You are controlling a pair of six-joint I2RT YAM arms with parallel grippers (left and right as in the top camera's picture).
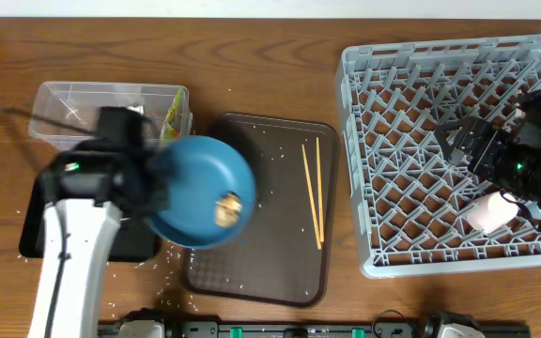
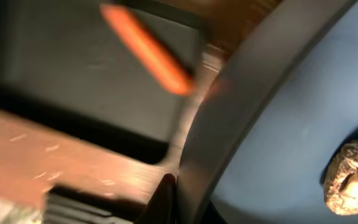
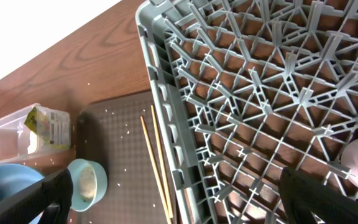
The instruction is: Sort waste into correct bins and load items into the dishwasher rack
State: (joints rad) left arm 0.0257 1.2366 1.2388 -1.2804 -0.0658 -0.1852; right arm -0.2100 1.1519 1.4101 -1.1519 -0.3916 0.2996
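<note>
Left jaws gripped the rim of the blue dish (image 1: 195, 183), left of the bench's middle, brown food lump (image 1: 227, 207) inside. A blurred orange streak, probably the carrot (image 2: 145, 46), crossed the black tray (image 1: 31, 239). Right jaws gaped wide above the dishwasher rack (image 1: 347, 160).

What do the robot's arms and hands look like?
Both arms are black at the joints and wrists. The left arm has a long white link with a thin black cable along it and a small green light near the wrist. The right arm shows a green light too, and a white link at the picture's edge. The right hand has plain black fingers.
</note>
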